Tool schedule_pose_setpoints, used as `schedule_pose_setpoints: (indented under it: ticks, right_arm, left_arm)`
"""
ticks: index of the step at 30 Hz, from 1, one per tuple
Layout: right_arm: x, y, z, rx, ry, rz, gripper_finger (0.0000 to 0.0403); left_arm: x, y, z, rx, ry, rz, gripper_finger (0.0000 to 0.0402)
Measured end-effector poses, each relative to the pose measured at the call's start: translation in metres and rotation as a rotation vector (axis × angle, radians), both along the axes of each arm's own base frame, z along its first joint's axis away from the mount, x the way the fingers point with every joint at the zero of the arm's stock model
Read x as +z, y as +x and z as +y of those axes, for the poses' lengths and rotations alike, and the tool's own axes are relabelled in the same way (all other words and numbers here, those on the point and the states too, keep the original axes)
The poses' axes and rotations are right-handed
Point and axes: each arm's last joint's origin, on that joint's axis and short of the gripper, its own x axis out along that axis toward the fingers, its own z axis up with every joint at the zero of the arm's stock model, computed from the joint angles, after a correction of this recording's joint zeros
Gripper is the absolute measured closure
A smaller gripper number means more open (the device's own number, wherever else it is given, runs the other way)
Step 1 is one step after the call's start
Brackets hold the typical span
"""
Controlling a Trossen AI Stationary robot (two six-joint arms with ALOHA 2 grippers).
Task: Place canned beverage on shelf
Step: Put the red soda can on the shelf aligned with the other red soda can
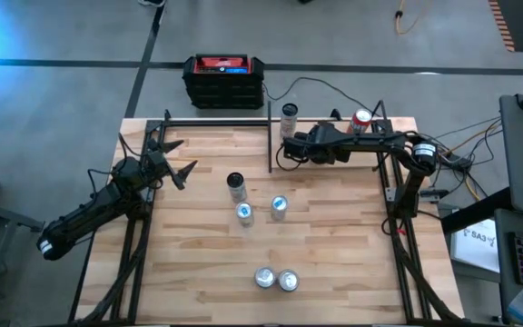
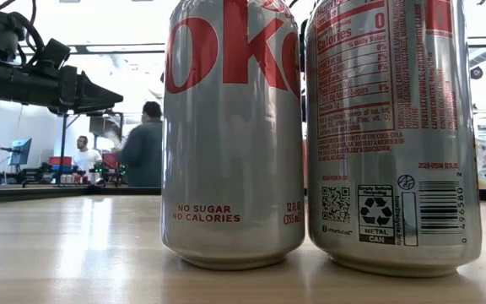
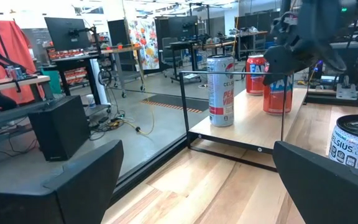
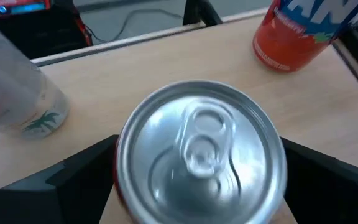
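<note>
Hovering over the shelf (image 1: 334,156) at the table's far edge, the right gripper (image 4: 197,155) is pinching a can (image 4: 201,149) between the white can (image 1: 289,115) and red can (image 1: 362,119), risking tipping either neighbour; left gripper (image 1: 178,162), spread, is waiting near the left edge.

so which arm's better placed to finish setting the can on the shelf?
Right. The right gripper is over the shelf with a can between its fingers, beside the white can and red can already there. The left gripper is open, off to the left and holding nothing.
</note>
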Motion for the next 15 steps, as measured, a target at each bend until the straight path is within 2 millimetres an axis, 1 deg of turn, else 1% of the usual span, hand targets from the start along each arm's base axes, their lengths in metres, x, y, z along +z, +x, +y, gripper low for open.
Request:
schedule_pose_setpoints:
  ticks: [9,15]
  right_arm:
    - [0.003,0.001,0.038,0.022,-0.222,0.041,0.0021]
    - [-0.003,-0.002,0.049,0.023,-0.273,0.043,0.0021]
  left_arm:
    - [0.0,0.0,0.0,0.0,0.0,0.0,0.0003]
    - [0.0,0.0,0.0,0.0,0.0,0.0,0.0003]
